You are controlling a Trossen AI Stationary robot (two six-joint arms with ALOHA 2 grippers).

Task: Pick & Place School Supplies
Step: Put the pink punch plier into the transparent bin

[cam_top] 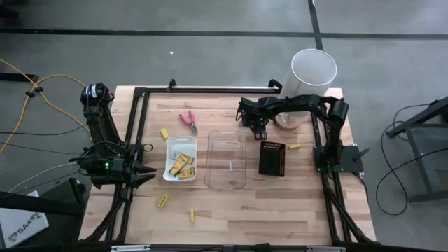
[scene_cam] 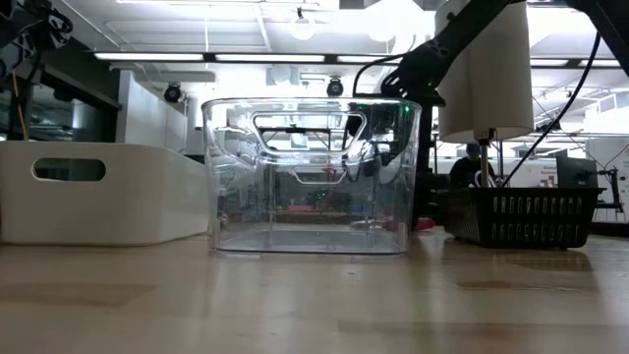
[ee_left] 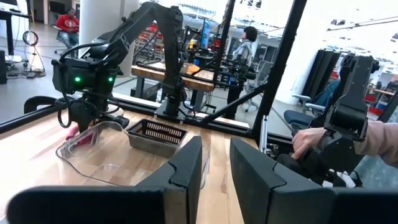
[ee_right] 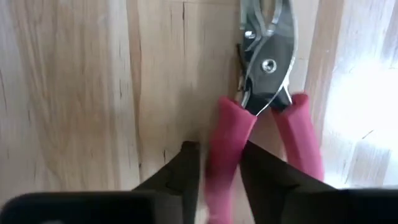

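My right gripper (cam_top: pixel 257 130) reaches from the table's right side to a spot just beyond the clear tray's far right corner. In the right wrist view it is closing (ee_right: pixel 217 177) on one handle of a pink-handled pliers (ee_right: pixel 264 68). A second pliers (cam_top: pixel 187 120) lies on the far left part of the table. Yellow boxes (cam_top: pixel 182 165) sit in the white tray (cam_top: pixel 170 148). Yellow sticks (cam_top: pixel 162 201) lie loose on the wood. The flat black box (cam_top: pixel 273 157) sits to the right of the clear tray (cam_top: pixel 226 159). My left gripper (cam_top: pixel 145 173) waits open (ee_left: pixel 216 171) at the left edge. My right gripper has the pliers' left pink handle (ee_right: pixel 229 134) between its two fingers, which come from above and point down, lying along the handle. The other handle (ee_right: pixel 301 134) stays outside the fingers. The metal jaws point away from the gripper. The pliers rests on the wood.
A tall white cylinder (cam_top: pixel 313 70) stands at the far right corner, beside the right arm. A black frame (cam_top: pixel 210 91) runs around the table's edges. A person's hand (ee_left: pixel 309 140) shows beyond the table's right side in the left wrist view. Bare wood lies along the near edge.
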